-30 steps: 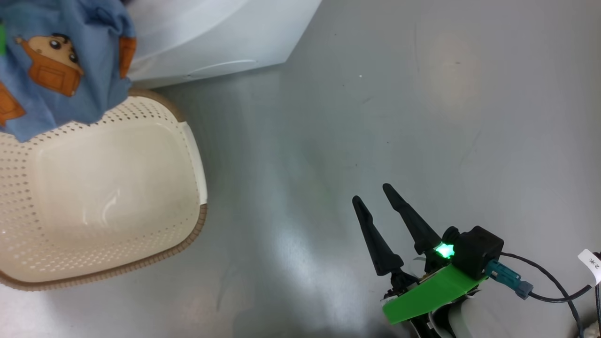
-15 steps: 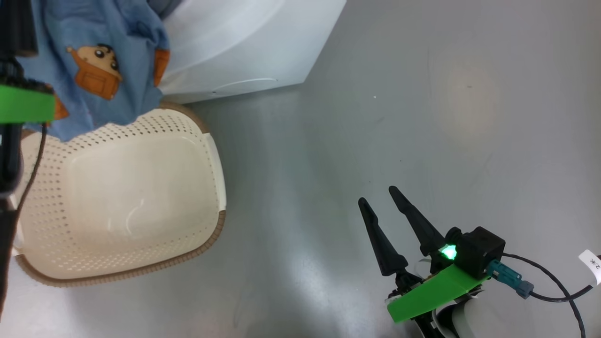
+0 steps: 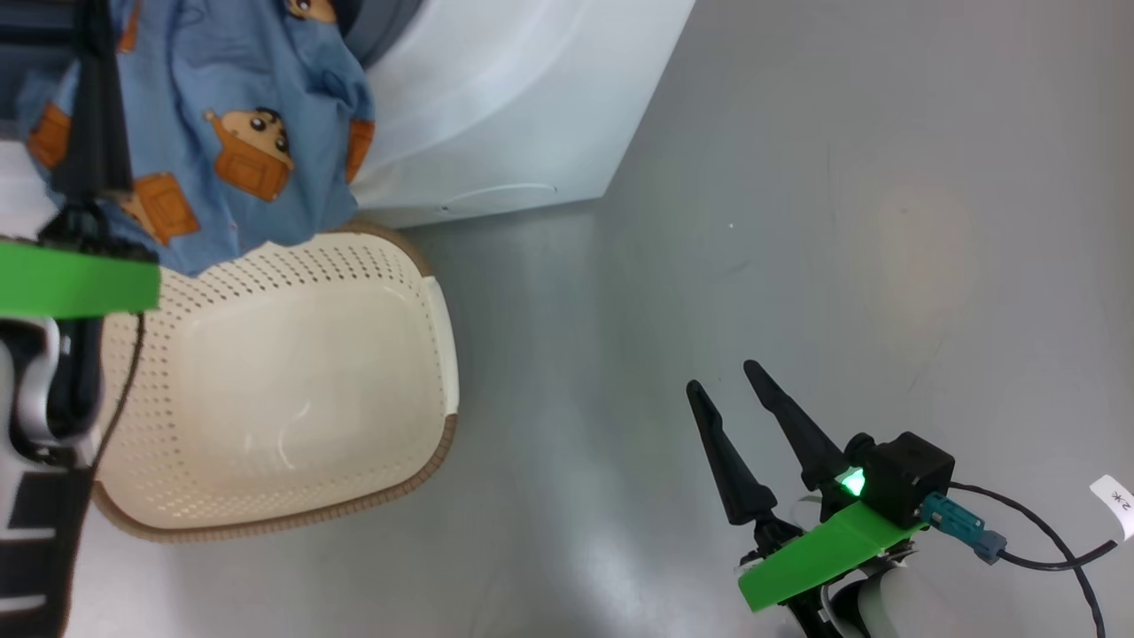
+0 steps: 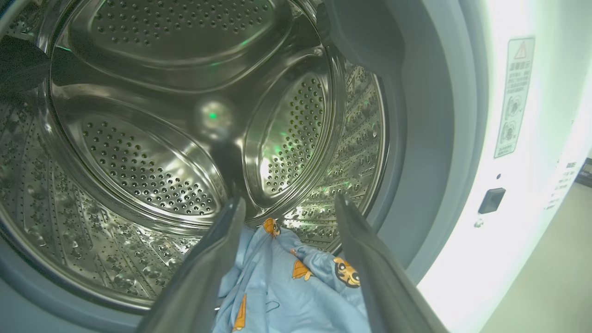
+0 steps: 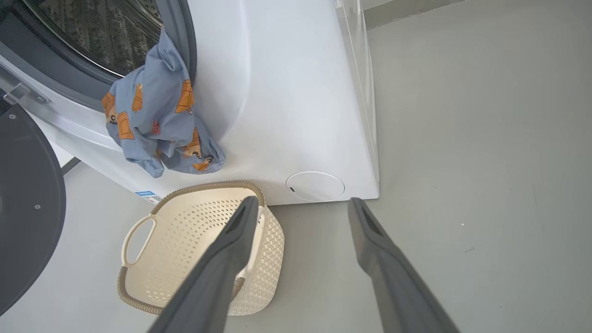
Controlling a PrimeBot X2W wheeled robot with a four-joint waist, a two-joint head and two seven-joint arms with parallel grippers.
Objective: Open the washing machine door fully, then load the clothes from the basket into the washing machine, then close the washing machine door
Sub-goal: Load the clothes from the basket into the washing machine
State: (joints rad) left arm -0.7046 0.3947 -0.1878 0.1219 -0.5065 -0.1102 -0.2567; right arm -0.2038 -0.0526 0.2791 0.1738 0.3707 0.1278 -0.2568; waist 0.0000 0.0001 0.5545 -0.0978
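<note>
Two grippers, both spread wide, pinching nothing: left gripper (image 4: 289,199) points into the drum (image 4: 138,138) with the clothes (image 4: 286,286) lying loose between its fingers (image 4: 208,268), right gripper (image 3: 722,375) hangs over the floor (image 3: 797,177). Blue clothes drape over the gasket (image 4: 416,138), half outside the washing machine (image 5: 286,92). Basket (image 5: 194,189) looks empty, washing machine door (image 5: 27,208) stands open. I'd say loading is nearly done: push the fabric in, then shut the door

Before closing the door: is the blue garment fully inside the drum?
Half out: the blue garment hangs over the rim, down the washing machine front.
</note>
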